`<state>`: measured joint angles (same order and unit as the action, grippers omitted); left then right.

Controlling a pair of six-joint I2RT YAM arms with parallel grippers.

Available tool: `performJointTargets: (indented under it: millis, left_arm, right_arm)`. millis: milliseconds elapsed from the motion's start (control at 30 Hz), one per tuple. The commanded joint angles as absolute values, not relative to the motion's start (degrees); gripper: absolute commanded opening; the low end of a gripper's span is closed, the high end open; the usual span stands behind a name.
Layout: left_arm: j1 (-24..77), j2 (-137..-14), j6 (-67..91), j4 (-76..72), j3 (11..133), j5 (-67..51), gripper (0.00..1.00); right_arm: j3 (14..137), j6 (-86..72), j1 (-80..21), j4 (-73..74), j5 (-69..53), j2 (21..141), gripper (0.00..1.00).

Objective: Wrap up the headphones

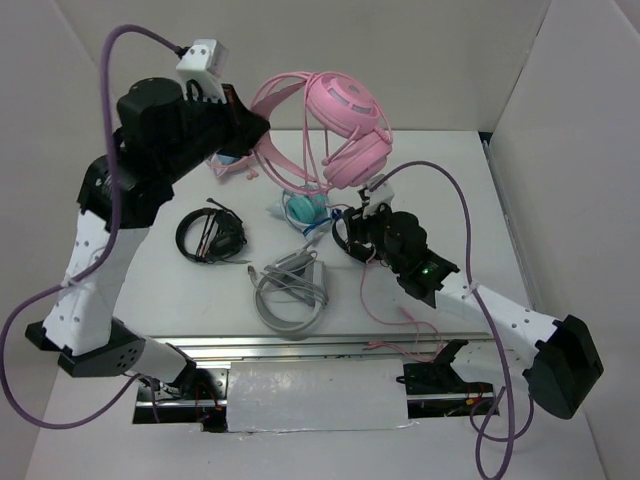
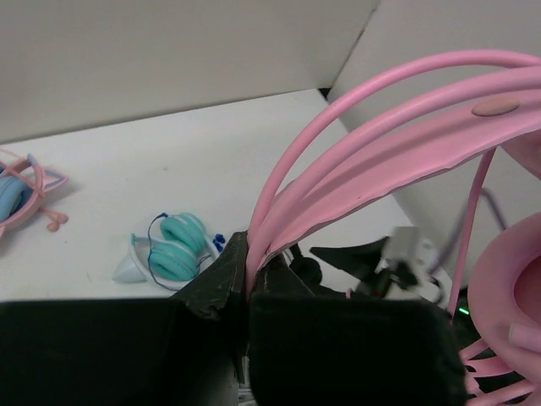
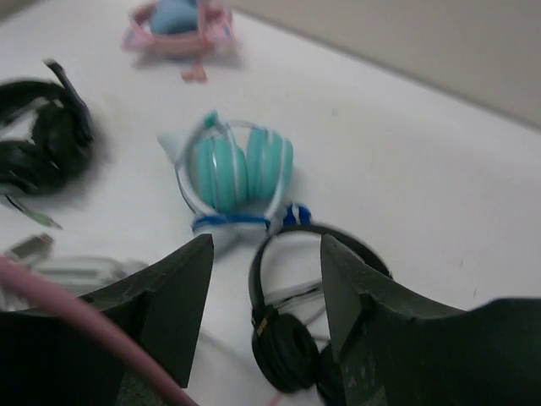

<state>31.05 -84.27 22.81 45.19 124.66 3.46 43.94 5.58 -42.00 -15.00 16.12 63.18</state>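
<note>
The headphones (image 1: 345, 125) hang above the back of the tabletop (image 1: 440, 200) from the left claw (image 2: 251, 258), which is clenched on the pink headband (image 2: 380, 161). The right claw (image 3: 264, 254) is released and empty, well above the tabletop under the cups (image 1: 355, 160). The thin cable (image 1: 364, 295) falls past this claw and lies loose on the tabletop. I judge the headband stiff and springy, good for a firm hold, and the padded cups bulky and soft. The cable seems light, limp and easy to lose, so it is better to pinch it near the cups.
</note>
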Motion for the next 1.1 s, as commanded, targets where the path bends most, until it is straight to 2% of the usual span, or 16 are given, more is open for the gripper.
performJointTargets:
  millis: [0, 100, 200, 233, 300, 500, 567, 733, 900, 1067]
  left_arm:
    - [31.4, -78.5, 24.3, 37.2, 126.5, -1.7, 0.00]
    - [31.4, -76.6, 24.7, 36.8, 125.8, -4.5, 0.00]
    - [31.4, -75.2, 24.3, 35.5, 123.6, -9.0, 0.00]
    - [31.4, -74.5, 24.1, 35.4, 123.1, -9.2, 0.00]
    - [31.3, -74.4, 23.6, 35.9, 123.3, -8.4, 0.00]
    - [31.3, -74.4, 20.5, 37.3, 123.4, -10.3, 0.00]
    - [31.3, -74.1, 18.6, 36.8, 119.2, -10.2, 0.00]
    - [32.3, -71.3, 12.8, 32.4, 106.8, -20.5, 0.00]
    - [35.1, -69.1, 6.2, 29.5, 98.7, -20.5, 0.00]
    - [38.1, -68.2, 6.9, 27.4, 93.8, -16.2, 0.00]
  right_arm:
    - [38.2, 0.1, -38.4, -17.1, 13.1, 61.3, 0.60]
    - [33.8, -6.2, -34.5, -19.2, 12.6, 61.2, 0.59]
    - [30.2, -9.3, -32.3, -20.5, 13.0, 60.6, 0.37]
    - [29.5, -9.8, -31.0, -21.3, 12.4, 60.4, 0.21]
    - [29.4, -10.8, -29.3, -21.1, 11.7, 59.8, 0.00]
    - [34.5, -11.2, -22.1, -14.6, 7.9, 56.1, 0.00]
    - [39.3, -10.8, -20.0, -10.9, 7.3, 54.8, 0.00]
    - [52.5, -8.4, -10.5, 4.2, 5.2, 57.4, 0.00]
    - [61.1, -6.9, -2.1, 5.5, 1.2, 59.8, 0.00]
    - [71.5, -5.6, 3.2, 10.5, 0.3, 64.4, 0.00]
